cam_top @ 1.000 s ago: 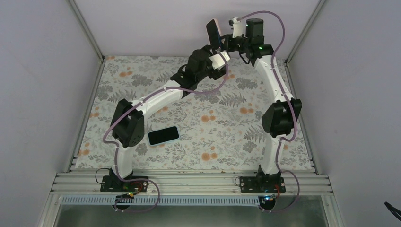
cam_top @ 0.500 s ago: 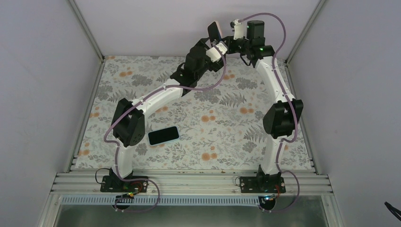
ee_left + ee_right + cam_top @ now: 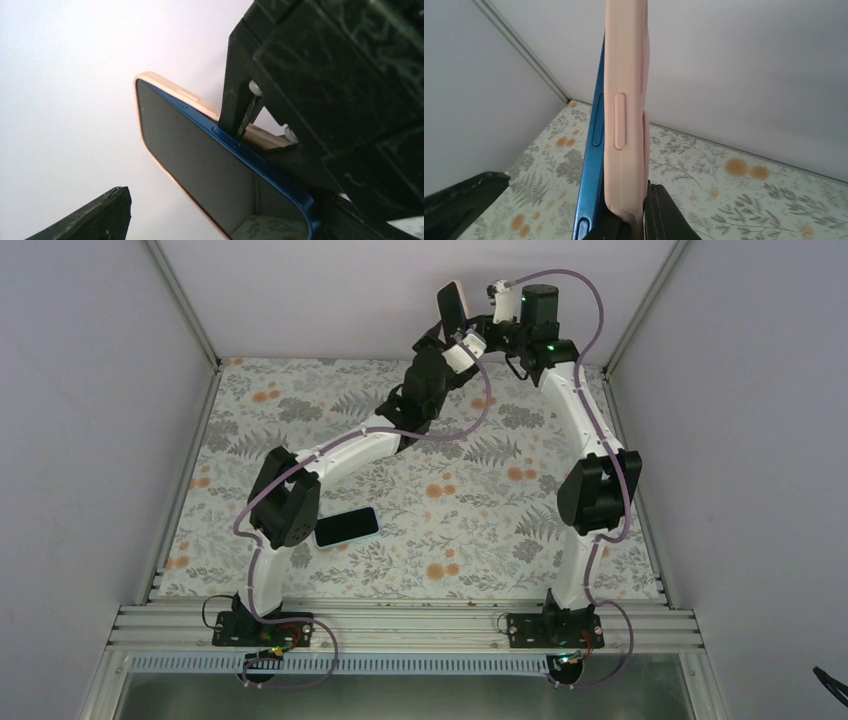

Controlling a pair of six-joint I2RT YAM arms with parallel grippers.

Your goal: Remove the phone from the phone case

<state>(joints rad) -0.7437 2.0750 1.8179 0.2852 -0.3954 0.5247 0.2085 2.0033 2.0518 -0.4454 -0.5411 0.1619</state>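
1. standing upright above the right gripper (image 3: 472, 324), the blue phone (image 3: 593, 150) sits in its pink phone case (image 3: 624, 100), one long edge showing outside it.
2. right jaws pinch the case's lower end.
3. left gripper (image 3: 448, 337) spread just beside the screen.
4. dark handset (image 3: 347, 526) on the floral table (image 3: 480, 510), well below both grippers.

Soft, even light comes from above, and the shadows on the table (image 3: 450, 530) are faint. In the left wrist view the wall (image 3: 75, 60) is washed out to white. In the right wrist view the close phone case (image 3: 624, 125) looks slightly blurred.
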